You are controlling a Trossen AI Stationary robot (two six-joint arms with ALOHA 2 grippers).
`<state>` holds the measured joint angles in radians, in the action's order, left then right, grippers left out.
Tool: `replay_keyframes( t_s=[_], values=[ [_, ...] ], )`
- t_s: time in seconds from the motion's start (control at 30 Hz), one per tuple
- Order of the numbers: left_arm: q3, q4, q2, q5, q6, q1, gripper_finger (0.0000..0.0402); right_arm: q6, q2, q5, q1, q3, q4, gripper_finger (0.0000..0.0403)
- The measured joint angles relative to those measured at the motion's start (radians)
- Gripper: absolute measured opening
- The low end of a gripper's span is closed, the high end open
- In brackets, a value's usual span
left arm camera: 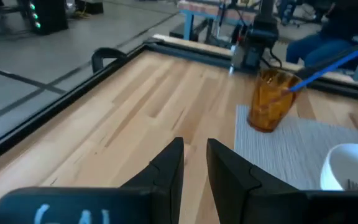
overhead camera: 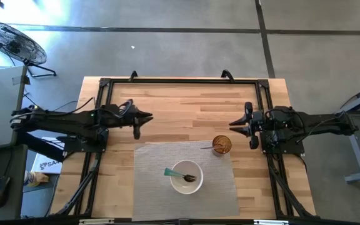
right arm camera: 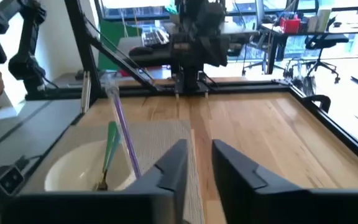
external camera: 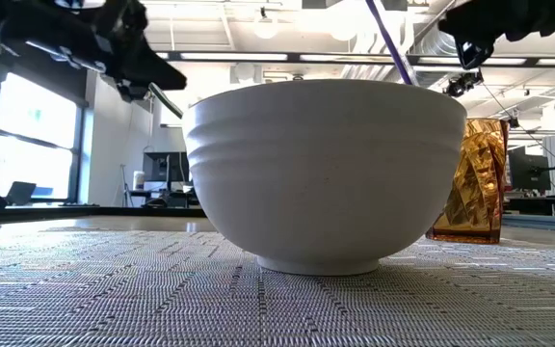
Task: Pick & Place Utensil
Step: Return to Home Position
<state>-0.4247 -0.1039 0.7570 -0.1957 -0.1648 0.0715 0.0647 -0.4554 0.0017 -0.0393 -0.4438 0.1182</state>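
On the counter (overhead camera: pixel 180 100) lies a grey mat (overhead camera: pixel 155 187) with a white bowl (overhead camera: pixel 187 177) at its centre; the green-handled utensil (overhead camera: pixel 175 174) already rests in the bowl. At the bowl's 1 o'clock stands an amber cup (overhead camera: pixel 222 145). Both claws (left claw (overhead camera: pixel 136 132), right claw (overhead camera: pixel 252 143)) hold nothing, jaws slightly apart. The arms should withdraw high, clear of the cup.

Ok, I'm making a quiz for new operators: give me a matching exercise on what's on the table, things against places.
Things:
1 white bowl
2 amber cup
3 green-handled utensil
4 grey mat

Places:
a lying in the bowl
b at the mat's corner
c in the mat's middle
d flat on the wooden table

Pairs: 1-c; 2-b; 3-a; 4-d
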Motion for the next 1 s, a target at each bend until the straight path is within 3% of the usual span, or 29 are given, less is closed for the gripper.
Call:
replay_keyframes(
  t_s=[0.23,0.4,0.73,1.0],
  values=[
    [0.078,-0.001,-0.163,-0.035,-0.004,0.0,0.0069,-0.022,0.018,-0.001,0.0,0.0,0.059,0.0004],
    [0.146,0.002,-0.288,-0.108,-0.004,0.0,0.0069,-0.022,0.018,-0.057,0.0,0.0,0.059,0.0015],
    [0.24,0.024,-0.532,-0.111,-0.004,0.0,0.0069,-0.021,0.018,-0.091,0.0,0.0,0.058,0.0006],
    [0.333,0.027,-0.659,-0.163,-0.045,0.0,0.0069,-0.018,0.018,-0.124,0.0,0.0,0.033,0.0004]
  ],
)
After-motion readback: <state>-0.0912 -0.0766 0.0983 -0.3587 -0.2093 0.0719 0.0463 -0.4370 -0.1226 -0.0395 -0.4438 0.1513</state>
